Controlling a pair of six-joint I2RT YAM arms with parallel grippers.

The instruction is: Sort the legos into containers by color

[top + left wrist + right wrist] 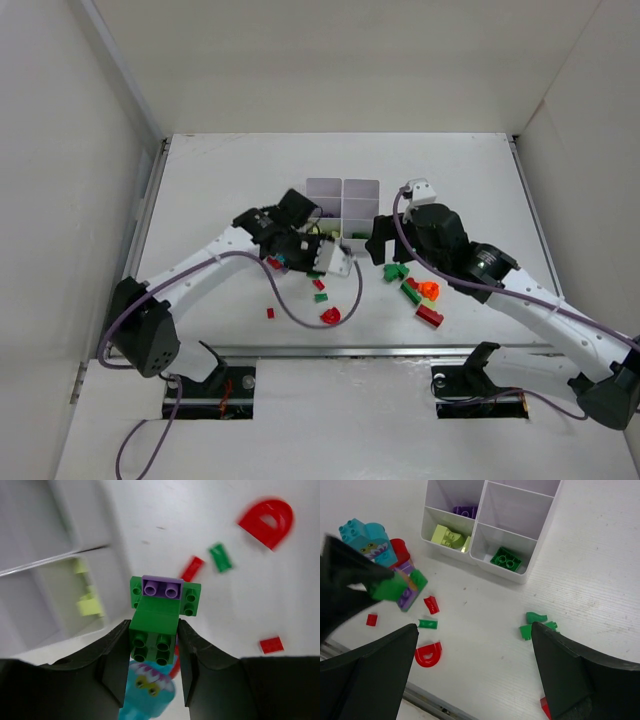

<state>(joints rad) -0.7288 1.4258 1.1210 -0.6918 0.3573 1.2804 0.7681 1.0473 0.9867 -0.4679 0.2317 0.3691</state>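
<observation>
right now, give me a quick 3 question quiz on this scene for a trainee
1. True or false: the left gripper is shut on a green brick.
2. Which colour shows in no compartment of the tray? A purple, B green, C red.
3. Fill in: the right gripper is ____.
Key: 1 true; 2 C; 3 open.
</observation>
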